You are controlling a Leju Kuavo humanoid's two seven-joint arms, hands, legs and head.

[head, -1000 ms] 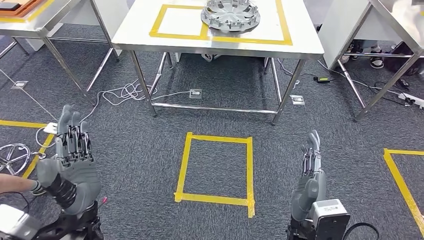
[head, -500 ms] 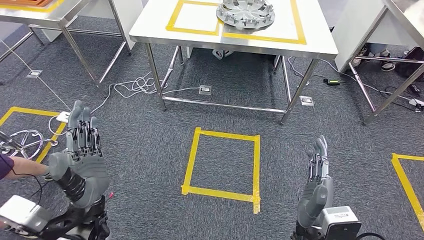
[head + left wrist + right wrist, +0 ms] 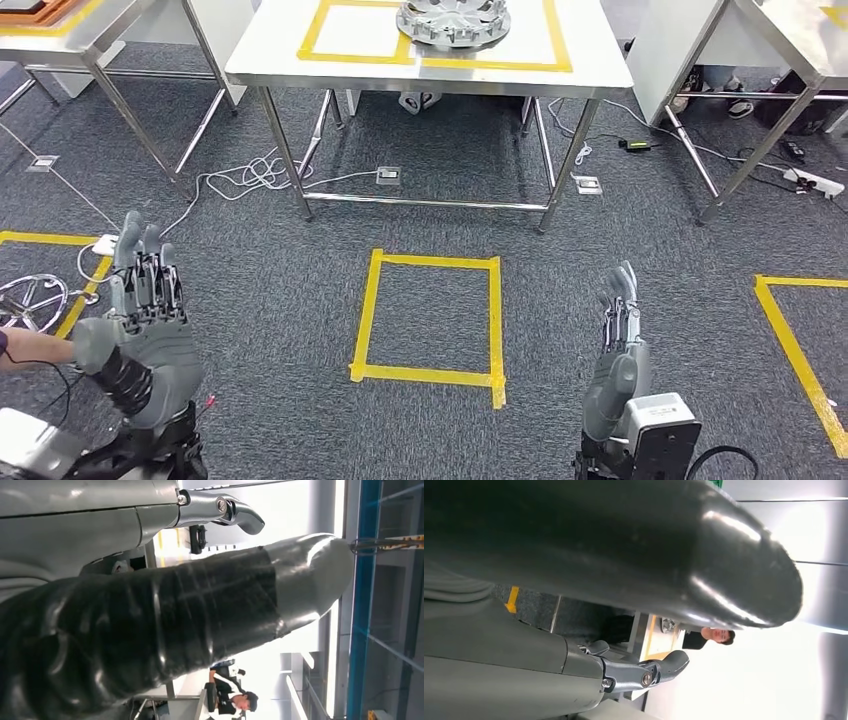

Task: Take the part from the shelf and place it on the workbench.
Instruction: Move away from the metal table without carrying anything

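Note:
A silver wheel-cover part [image 3: 453, 20] lies on the steel workbench [image 3: 300, 68] straight ahead, inside a yellow tape rectangle. My left hand [image 3: 145, 320] is raised at the lower left with its fingers straight and apart, holding nothing. My right hand [image 3: 620, 335] is raised at the lower right, edge-on, fingers extended, also holding nothing. Both hands are well short of the bench, above the carpet. In the left wrist view a dark taped thumb [image 3: 200, 610] crosses the picture; the right wrist view shows a dark thumb [image 3: 649, 550] close up.
A yellow tape square [image 3: 430, 320] marks the grey carpet between my hands. Cables [image 3: 250, 180] trail under the bench. More steel tables stand at the left [image 3: 60, 40] and right [image 3: 790, 40]. A person's hand [image 3: 20, 350] and a chair base [image 3: 30, 300] are at the far left.
The camera has moved: the whole scene shifted left and the bench slid slightly up in the picture. Both hands stay raised and empty.

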